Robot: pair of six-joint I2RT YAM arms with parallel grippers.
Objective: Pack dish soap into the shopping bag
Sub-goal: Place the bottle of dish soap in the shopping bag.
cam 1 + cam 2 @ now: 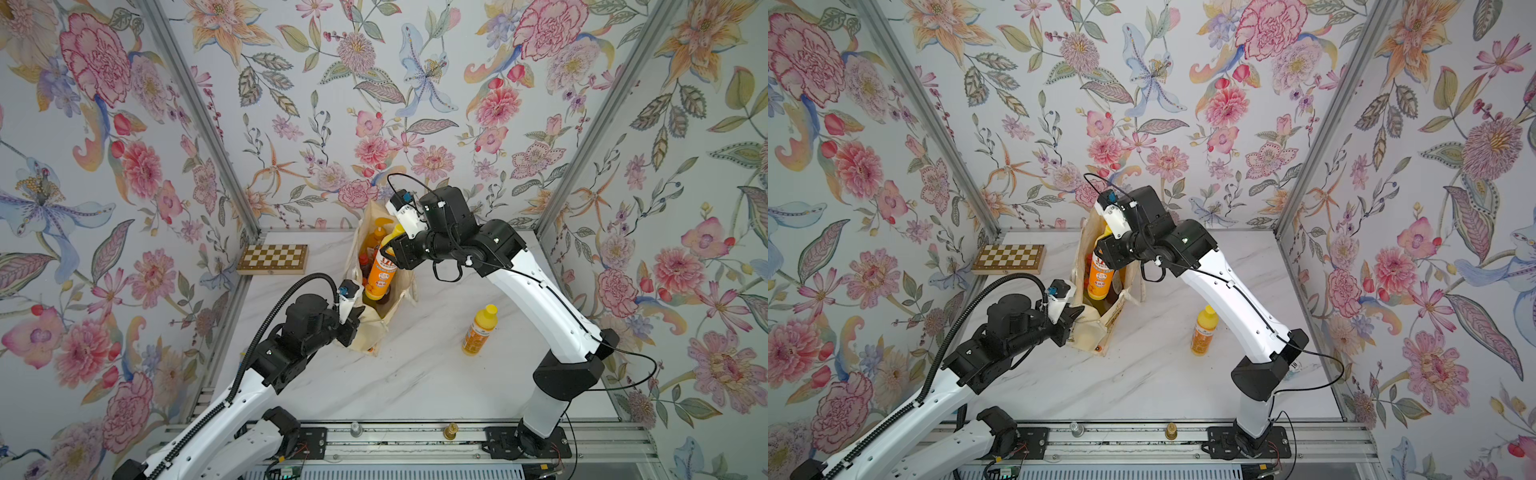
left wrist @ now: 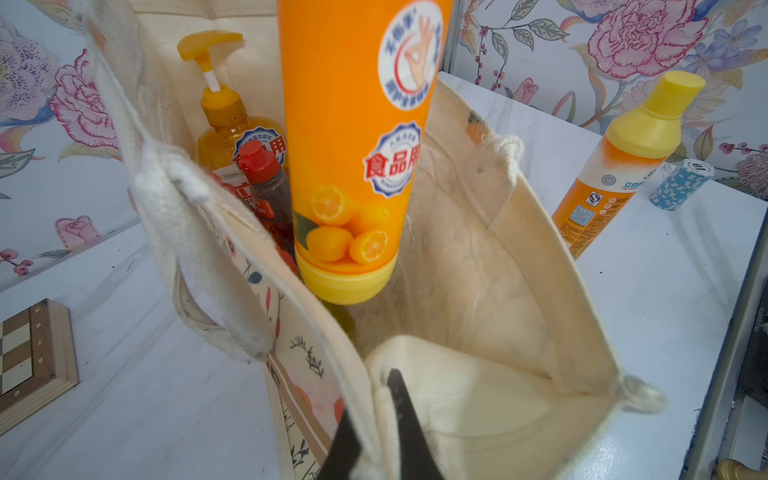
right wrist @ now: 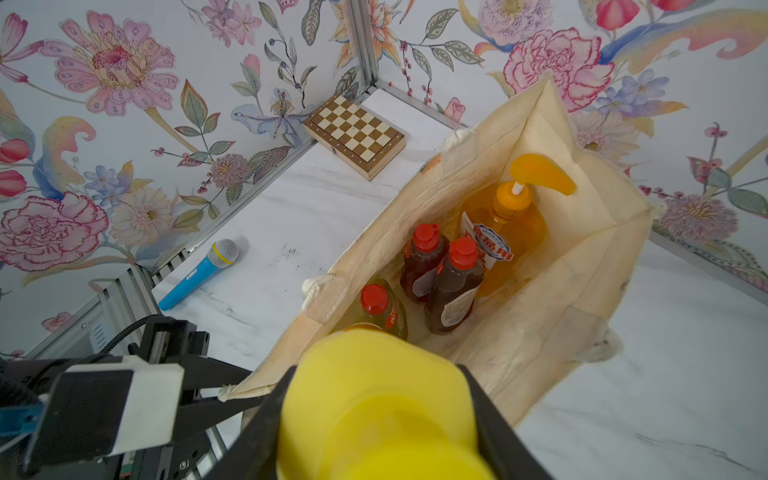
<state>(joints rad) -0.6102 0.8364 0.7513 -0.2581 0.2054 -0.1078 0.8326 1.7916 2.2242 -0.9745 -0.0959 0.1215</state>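
While the right gripper (image 3: 378,411) has its two jaws clamped on the yellow top of an orange bottle (image 2: 353,145) of dish soap, we see this bottle hanging upright in the mouth of the shopping bag (image 2: 478,270), with its base just below the rim. Under and behind it stand the pump bottle (image 3: 515,224), two dark-red bottles (image 3: 455,286) and an olive-green bottle (image 3: 380,305), all inside the bag. The left gripper (image 1: 354,326) is closed and pinches the bag's rim on the side away from the pump bottle. Bare cloth between it and the held bottle leaves free room.

Well apart from the bag, on the right arm's side, a second orange bottle (image 1: 478,332) stands on the table (image 1: 415,374). Farther off lie a chessboard (image 1: 272,259) and a microphone (image 3: 199,274). Whether the hanging base touches the olive-green bottle, we cannot tell.
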